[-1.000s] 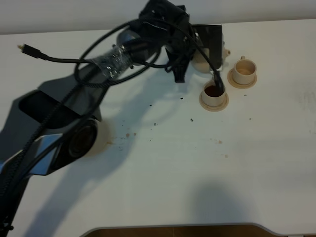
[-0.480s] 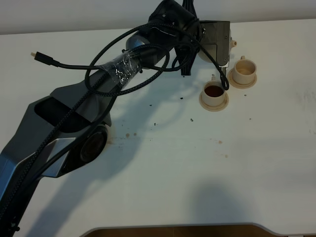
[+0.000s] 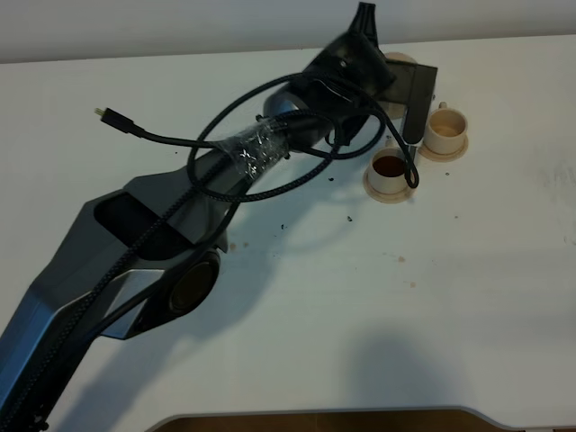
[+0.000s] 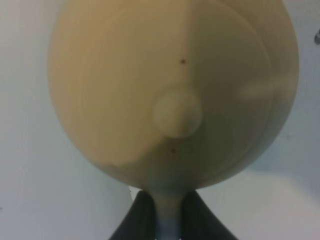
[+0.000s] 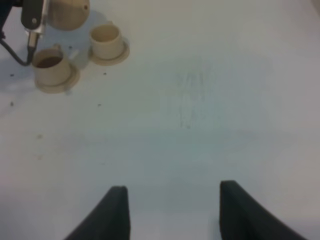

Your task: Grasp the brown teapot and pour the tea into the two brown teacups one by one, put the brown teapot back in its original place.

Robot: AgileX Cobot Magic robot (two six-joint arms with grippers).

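Observation:
The brown teapot (image 4: 170, 95) fills the left wrist view, lid knob towards the camera. My left gripper (image 4: 167, 215) is shut on its handle. In the high view the left gripper (image 3: 409, 94) hides most of the teapot (image 3: 397, 59) and holds it just behind the two teacups. The nearer teacup (image 3: 389, 170) holds dark tea. The farther teacup (image 3: 445, 129) looks empty. Each stands on its small saucer. In the right wrist view my right gripper (image 5: 172, 215) is open and empty over bare table, far from the teapot (image 5: 67, 12) and both cups (image 5: 50, 67) (image 5: 106, 39). The teapot's own saucer is hidden.
The left arm (image 3: 180, 216) with its looped black cables (image 3: 153, 137) lies across the left and middle of the white table (image 3: 468, 270). Small dark specks and stains (image 3: 349, 219) dot the table in front of the cups. The table's front edge (image 3: 315, 416) is near.
The left arm has swung right and a little to the front, carrying the teapot from behind the tea-filled cup to behind and between the two cups. The cups have not moved.

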